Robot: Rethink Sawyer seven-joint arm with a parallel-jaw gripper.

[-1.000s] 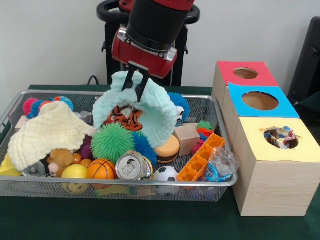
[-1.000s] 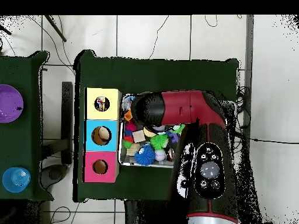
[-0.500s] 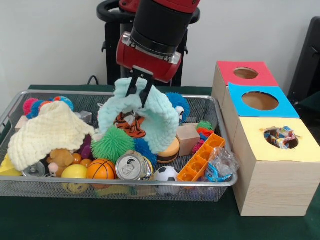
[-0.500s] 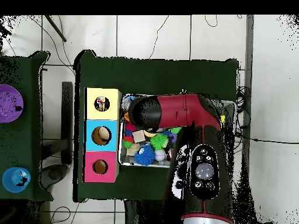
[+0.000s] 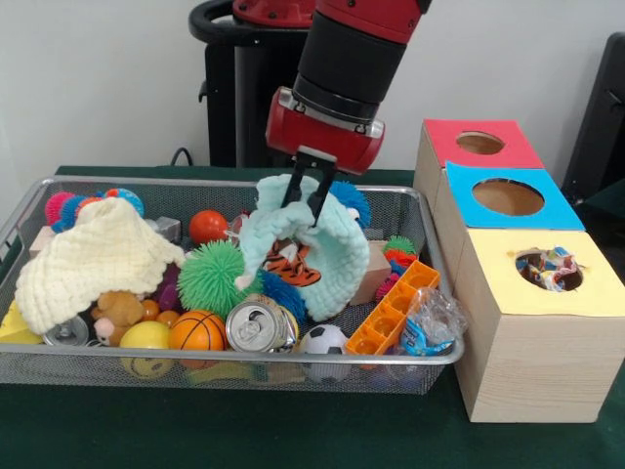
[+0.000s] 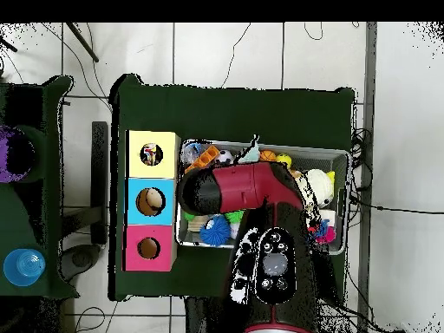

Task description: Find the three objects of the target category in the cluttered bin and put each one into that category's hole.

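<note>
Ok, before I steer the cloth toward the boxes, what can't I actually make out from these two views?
- Overhead view: the pincer and the mint cloth are hidden under the arm.
- Front view: whatever lies behind the hanging cloth in the bin is covered.
- Front view: the red box and blue box holes show nothing of their insides.
- Front view: items under the cream cloth are hidden.

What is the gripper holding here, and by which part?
The gripper is shut on the mint green cloth, pinching its top edge; the rest hangs over the bin.
</note>
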